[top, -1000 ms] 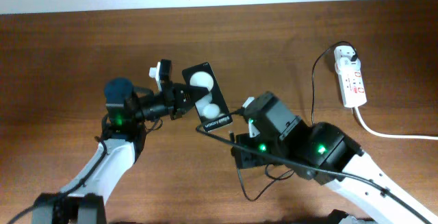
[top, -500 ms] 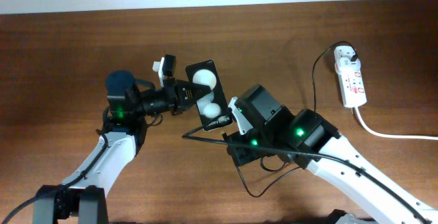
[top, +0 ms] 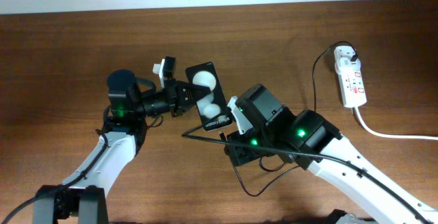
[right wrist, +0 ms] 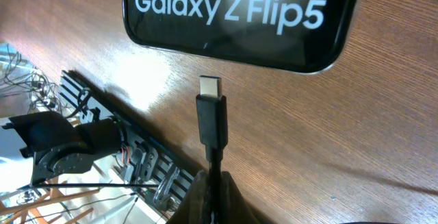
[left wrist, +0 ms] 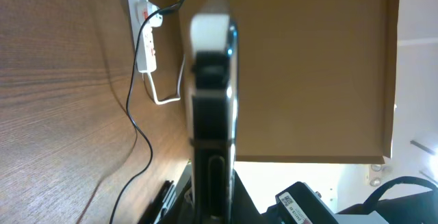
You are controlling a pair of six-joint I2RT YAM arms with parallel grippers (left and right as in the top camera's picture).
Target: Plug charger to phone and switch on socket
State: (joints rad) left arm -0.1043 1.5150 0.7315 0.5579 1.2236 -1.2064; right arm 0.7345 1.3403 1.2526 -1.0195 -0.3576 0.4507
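L fingers point(top: 183, 103) clamped on phone point(top: 209, 102) at its side. R fingers point(right wrist: 198, 203) pinch charger point(right wrist: 212, 118) cable — plug tip just short of phone's lettered end, not touching. Socket point(top: 352, 80) sits far right on counter point(top: 68, 46), well apart.

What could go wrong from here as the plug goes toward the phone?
The plug tip sits just short of the phone, and no port shows on that edge, so it may strike the casing. The right gripper pinches the charger behind the plug, so the tip could bend aside on contact. The left gripper holds the phone by one side; a push might twist it.
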